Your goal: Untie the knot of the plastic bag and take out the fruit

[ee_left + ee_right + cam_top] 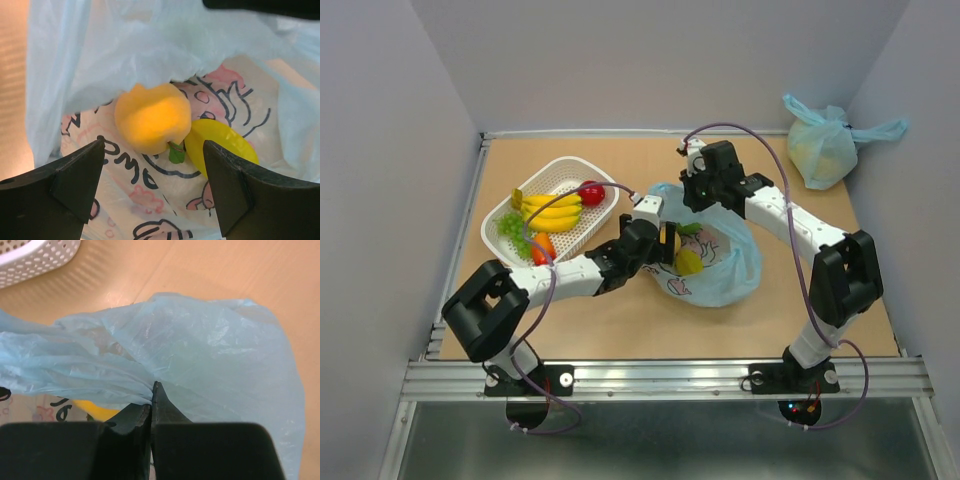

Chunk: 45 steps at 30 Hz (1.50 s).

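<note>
— At mid-table, between the two arms, what lies there?
— The plastic bag [725, 275], thin pale blue film with a cartoon print, its mouth open. No knot shows.
— And the grippers?
— The right gripper [151, 397] is clenched on a gathered fold of the bag's rim. The left gripper [152, 155] has its jaws spread wide at the mouth, facing the fruit.
— Which fruit?
— A yellow-orange fruit [150, 117] touching a smaller yellow fruit [220, 142], both lying on the bag's printed inner wall. A white basket [557, 166] to the left holds other pieces.
— How would they handle?
— Probably light, smooth and firm, so likely to slip. Grasp the yellow-orange one across its widest part. The film is limp and may snag.
</note>
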Available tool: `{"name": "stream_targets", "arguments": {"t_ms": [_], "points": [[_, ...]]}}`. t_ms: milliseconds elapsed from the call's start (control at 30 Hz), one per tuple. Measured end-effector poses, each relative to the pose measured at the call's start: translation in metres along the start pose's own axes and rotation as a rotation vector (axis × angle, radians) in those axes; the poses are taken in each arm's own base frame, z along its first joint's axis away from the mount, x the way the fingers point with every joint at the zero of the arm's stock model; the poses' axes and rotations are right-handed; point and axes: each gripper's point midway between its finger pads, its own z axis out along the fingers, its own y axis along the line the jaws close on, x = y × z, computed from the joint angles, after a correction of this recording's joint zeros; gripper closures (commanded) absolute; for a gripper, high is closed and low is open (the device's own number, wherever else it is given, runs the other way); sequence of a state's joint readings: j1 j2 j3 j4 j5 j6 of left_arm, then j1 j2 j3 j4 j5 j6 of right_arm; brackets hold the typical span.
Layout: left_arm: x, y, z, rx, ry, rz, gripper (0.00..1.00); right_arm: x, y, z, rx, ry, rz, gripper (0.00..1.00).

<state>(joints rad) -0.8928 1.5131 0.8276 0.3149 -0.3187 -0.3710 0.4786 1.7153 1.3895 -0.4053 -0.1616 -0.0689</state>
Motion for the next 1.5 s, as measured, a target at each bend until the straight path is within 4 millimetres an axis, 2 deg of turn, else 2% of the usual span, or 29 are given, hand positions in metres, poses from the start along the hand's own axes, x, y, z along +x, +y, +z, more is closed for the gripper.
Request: {"name": "stream_targets", "arguments": {"t_ms": [267,567,733,767,900,967,1000,1167,1300,1367,1500], "points": [[0.015,0.013,0.027,-0.074,0.045,0.012,0.09,-0.007,-0.005,0.001,0.039,-0.026,0.043,1.00],[0.017,0.005,0.066,-0.094,0.068,0.021,0.09,-0.007,-0.002,0.002,0.044,-0.034,0.075,1.00],[0.016,0.000,0.079,-0.090,0.063,0.017,0.19,-0.003,-0.001,0.004,0.043,-0.030,0.088,1.00],[0.016,-0.001,0.081,-0.088,0.061,0.016,0.22,-0.003,-0.001,0.005,0.044,-0.030,0.090,1.00],[0.016,-0.002,0.083,-0.078,0.058,0.012,0.88,0.002,-0.001,0.006,0.049,-0.021,0.098,1.00],[0.016,-0.003,0.083,-0.071,0.054,0.011,0.93,0.004,-0.002,0.007,0.056,-0.019,0.102,1.00],[0.017,-0.003,0.082,-0.067,0.053,0.012,1.00,0.005,-0.003,0.008,0.064,-0.017,0.104,0.99],[0.025,-0.001,0.065,-0.031,0.074,0.024,1.00,0.005,-0.011,0.007,0.111,-0.024,0.109,1.00],[0.029,0.001,0.030,0.036,0.094,0.040,1.00,0.003,-0.021,0.002,0.175,-0.037,0.119,0.99],[0.017,-0.004,0.013,0.086,0.067,0.040,1.00,0.002,-0.026,-0.001,0.209,-0.046,0.127,1.00],[-0.029,-0.022,-0.032,0.215,-0.056,0.028,1.00,0.001,-0.036,-0.004,0.265,-0.054,0.143,1.00]]}}
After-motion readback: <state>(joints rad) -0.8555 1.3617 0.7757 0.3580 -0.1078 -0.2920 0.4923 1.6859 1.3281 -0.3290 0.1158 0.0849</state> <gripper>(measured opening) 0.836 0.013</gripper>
